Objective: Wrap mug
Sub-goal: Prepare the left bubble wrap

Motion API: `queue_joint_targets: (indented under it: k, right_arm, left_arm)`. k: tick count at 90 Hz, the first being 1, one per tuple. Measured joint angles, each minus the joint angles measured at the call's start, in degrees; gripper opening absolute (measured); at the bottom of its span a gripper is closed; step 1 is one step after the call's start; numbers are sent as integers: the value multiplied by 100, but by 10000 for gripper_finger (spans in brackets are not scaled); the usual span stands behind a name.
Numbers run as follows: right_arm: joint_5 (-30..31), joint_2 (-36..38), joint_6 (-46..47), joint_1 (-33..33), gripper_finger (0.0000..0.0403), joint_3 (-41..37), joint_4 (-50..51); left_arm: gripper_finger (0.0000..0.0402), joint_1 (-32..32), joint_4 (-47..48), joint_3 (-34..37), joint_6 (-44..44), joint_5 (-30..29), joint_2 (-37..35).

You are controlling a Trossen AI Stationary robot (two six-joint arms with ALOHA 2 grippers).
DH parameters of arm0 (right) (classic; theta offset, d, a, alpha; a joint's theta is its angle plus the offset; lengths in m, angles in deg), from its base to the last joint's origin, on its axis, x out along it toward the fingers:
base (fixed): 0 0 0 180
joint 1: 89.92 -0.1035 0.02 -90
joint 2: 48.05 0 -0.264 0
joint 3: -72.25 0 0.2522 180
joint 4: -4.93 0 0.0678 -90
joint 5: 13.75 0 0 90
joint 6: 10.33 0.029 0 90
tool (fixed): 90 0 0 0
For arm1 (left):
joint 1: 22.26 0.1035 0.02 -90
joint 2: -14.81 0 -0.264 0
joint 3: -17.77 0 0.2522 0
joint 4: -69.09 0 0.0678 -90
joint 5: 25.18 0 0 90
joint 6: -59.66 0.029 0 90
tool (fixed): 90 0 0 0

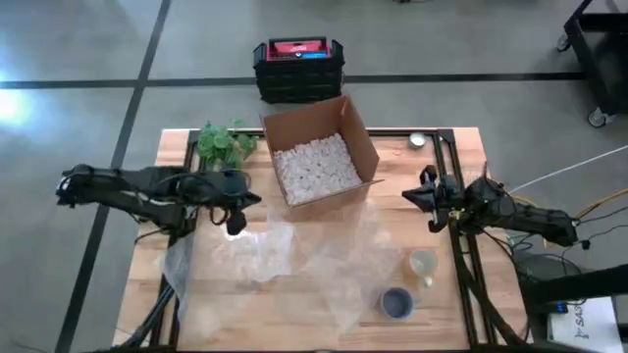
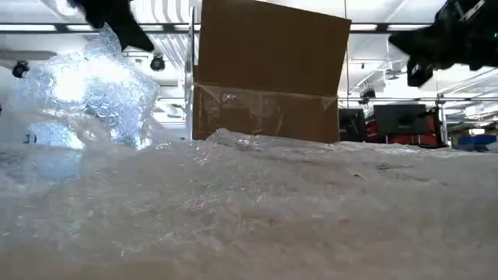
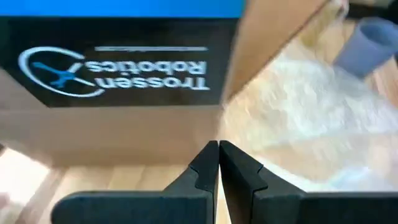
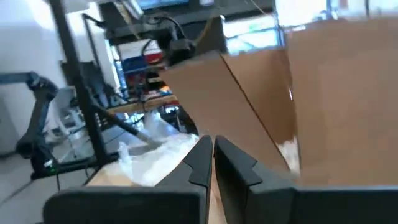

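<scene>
Hovering beside the cardboard box (image 1: 319, 152), the left gripper (image 1: 238, 218) holds nothing in its clenched fingers; the right gripper (image 1: 420, 200) hangs clenched, empty.

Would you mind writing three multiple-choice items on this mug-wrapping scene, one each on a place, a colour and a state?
1. Where does the mug lie on the table?
A. inside the cardboard box
B. near the front edge, on the right arm's side
C. beside the plant

2. What colour is the mug?
A. red
B. green
C. blue

3. How do the left gripper fingers stand?
A. shut, holding nothing
B. wide open
C. shut on the mug

Answers:
1 B: the high view shows it by the bubble wrap, away from the cardboard box and plant.
2 C: it shows blue in the high and left wrist views.
3 A: the left wrist view shows the fingers together with nothing between them.
</scene>
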Motion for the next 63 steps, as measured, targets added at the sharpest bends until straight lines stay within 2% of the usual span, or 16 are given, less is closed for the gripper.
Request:
queue_joint_targets:
  k: [7, 12, 21, 31, 43, 55, 63]
  right_arm:
    - [-296, -169, -194, 0, 2, 370, 493]
    - [-518, -386, -228, -4, 2, 698, 1038]
    - [-837, -1006, -244, -50, 2, 1373, 1838]
    - [-877, -1916, -272, -241, 2, 1996, 2598]
    - [-876, -3042, -402, -697, 2, 2410, 2845]
    - [-812, -4215, -588, -1192, 2, 2527, 2863]
    - [-531, -4811, -639, -1341, 2, 2599, 2884]
  left_arm:
    - [0, -330, 814, -528, -474, -14, 489]
    - [0, -635, 1070, -754, -820, -15, 775]
    - [0, -1211, 986, -877, -1342, -41, 1128]
    - [0, -1711, 501, -740, -1830, -160, 1560]
    - [0, -2045, 41, -524, -2179, -180, 2046]
    - [0, -2154, 84, -425, -2360, -74, 2480]
    - [0, -2155, 80, -426, -2349, 77, 2654]
